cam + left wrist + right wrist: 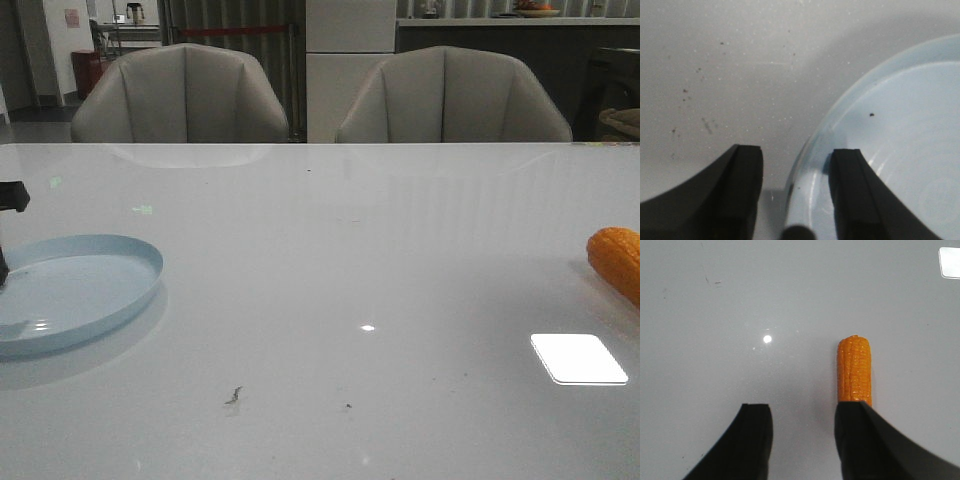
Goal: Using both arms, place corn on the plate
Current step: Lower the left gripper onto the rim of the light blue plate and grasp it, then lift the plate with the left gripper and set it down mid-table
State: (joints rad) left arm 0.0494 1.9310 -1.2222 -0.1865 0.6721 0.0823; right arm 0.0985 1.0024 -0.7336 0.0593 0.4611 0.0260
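The pale blue plate [85, 275] lies at the table's left side. The orange corn [616, 262] lies at the far right, cut off by the front view's edge. My left gripper [797, 167] is open and straddles the plate's rim [812, 145]: one finger is over the table, the other over the plate's inside. Only a black part of the left arm [12, 196] shows in the front view. My right gripper [802, 415] is open and empty above the table. The corn [855, 370] lies lengthwise just beyond one fingertip [855, 412], which hides its near end.
Two grey chairs [180, 95] [452, 95] stand behind the table's far edge. A flat white square lies on the table near the front right. Small dark specks [233, 397] mark the front middle.
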